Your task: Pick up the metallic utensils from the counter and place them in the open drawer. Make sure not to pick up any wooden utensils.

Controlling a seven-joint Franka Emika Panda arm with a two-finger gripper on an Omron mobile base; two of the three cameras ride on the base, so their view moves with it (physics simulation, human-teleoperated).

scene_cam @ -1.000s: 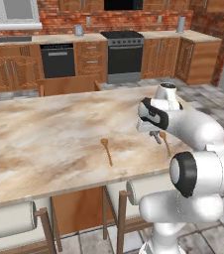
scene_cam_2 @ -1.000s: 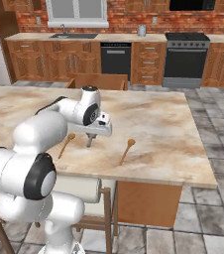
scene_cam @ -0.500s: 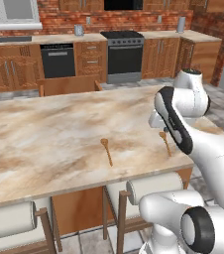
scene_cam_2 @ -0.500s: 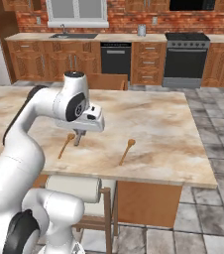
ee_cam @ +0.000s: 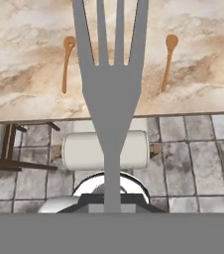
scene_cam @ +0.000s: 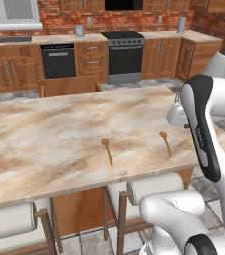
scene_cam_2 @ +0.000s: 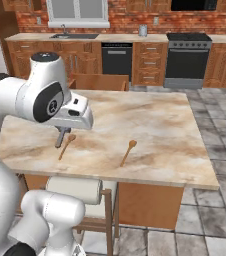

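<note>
tool (scene_cam_2: 60, 137) clamped on flat grey metal fork (ee_cam: 110, 74) | marbled counter (scene_cam_2: 150, 125) | two seemingly wooden spoons (ee_cam: 67, 63)

Along the brick wall (scene_cam: 45, 20), a black stove (scene_cam: 125, 55) stands at twelve o'clock in the left base view, with a dark dishwasher (scene_cam: 58, 61) at eleven. A grey canister (scene_cam: 79, 30) sits on the far bench between them. Two cream-cushioned stools (scene_cam: 157, 187) stand at six o'clock on the grey tiled floor (scene_cam_2: 220, 165).
</note>
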